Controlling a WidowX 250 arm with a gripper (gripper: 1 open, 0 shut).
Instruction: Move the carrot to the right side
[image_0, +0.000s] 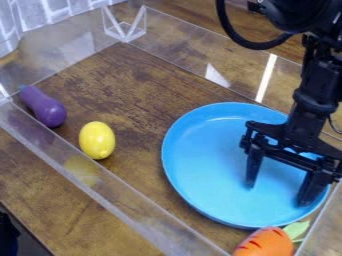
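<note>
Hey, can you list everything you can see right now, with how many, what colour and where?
Plate: one, blue, right of centre.
Carrot: one, orange with green top, bottom right, beside the plate.
Lemon-shaped toy: one, yellow, left of the plate.
Eggplant toy: one, purple, far left.
Clear barrier: colourless, along the front.
Table: one, brown, beneath.
Robot arm: one, black, right side.
Tool: one, black, over the plate.

Bright, slightly soft picture, with pale glare streaks.
</note>
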